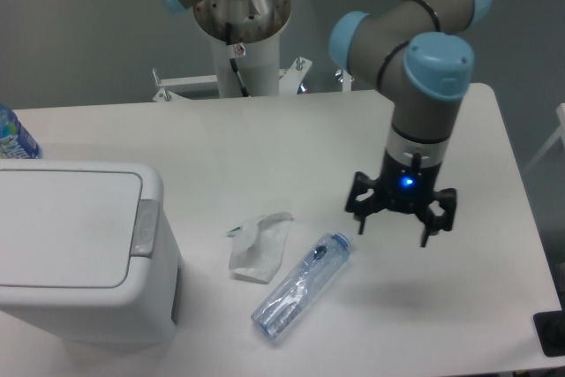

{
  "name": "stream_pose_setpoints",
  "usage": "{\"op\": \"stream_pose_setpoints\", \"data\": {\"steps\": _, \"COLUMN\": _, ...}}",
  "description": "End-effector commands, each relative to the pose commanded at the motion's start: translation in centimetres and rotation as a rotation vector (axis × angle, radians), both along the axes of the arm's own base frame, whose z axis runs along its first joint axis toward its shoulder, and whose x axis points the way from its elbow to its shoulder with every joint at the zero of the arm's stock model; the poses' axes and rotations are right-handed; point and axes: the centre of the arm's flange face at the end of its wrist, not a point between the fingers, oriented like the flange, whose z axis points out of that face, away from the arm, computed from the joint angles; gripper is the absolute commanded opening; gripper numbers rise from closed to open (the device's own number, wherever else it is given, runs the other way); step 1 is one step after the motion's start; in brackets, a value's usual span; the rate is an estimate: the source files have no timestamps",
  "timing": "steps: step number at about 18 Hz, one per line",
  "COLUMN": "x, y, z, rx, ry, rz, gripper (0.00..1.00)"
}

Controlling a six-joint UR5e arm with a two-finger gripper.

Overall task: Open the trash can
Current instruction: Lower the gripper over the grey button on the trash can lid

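Here, the smooth, rounded white trash can (75, 253) sits lid-closed, hand (395, 222) apart.

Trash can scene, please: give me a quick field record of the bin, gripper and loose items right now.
trash can: left front of table, lid shut flat
latch: grey, on the right rim, untouched
gripper: fingers spread open, empty, above the table right of the bin, well apart from it
bottle: clear plastic, lying on its side between bin and gripper
crumpled wrapper: beside the bottle
second bottle: behind the bin at the left edge, mostly cut off
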Motion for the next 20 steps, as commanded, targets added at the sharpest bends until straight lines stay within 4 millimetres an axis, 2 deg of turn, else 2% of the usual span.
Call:
{"op": "stream_pose_setpoints", "data": {"steps": 2, "x": 2.3, "y": 1.8, "z": 1.5, "rx": 0.054, "ry": -0.054, "rz": 0.041, "gripper": 1.0}}
{"op": "stream_pose_setpoints", "data": {"steps": 5, "x": 4.4, "y": 3.9, "z": 5.0, "rx": 0.169, "ry": -0.158, "rz": 0.121, "gripper": 1.0}}
{"op": "stream_pose_setpoints", "data": {"steps": 7, "x": 6.2, "y": 4.9, "z": 7.1, "rx": 0.214, "ry": -0.189, "rz": 0.127, "gripper": 1.0}}
{"op": "stream_pose_setpoints", "data": {"steps": 10, "x": 9.0, "y": 5.9, "z": 8.8, "rx": 0.231, "ry": -0.198, "rz": 0.116, "gripper": 1.0}}
{"op": "stream_pose_setpoints", "data": {"steps": 13, "x": 11.5, "y": 7.0, "z": 9.4, "rx": 0.234, "ry": -0.206, "rz": 0.09, "gripper": 1.0}}
{"op": "stream_pose_setpoints", "data": {"steps": 15, "x": 11.9, "y": 7.3, "z": 8.9, "rx": 0.228, "ry": -0.211, "rz": 0.082, "gripper": 1.0}}
{"op": "stream_pose_setpoints", "data": {"steps": 20, "x": 14.7, "y": 8.8, "z": 7.1, "rx": 0.215, "ry": -0.219, "rz": 0.035, "gripper": 1.0}}
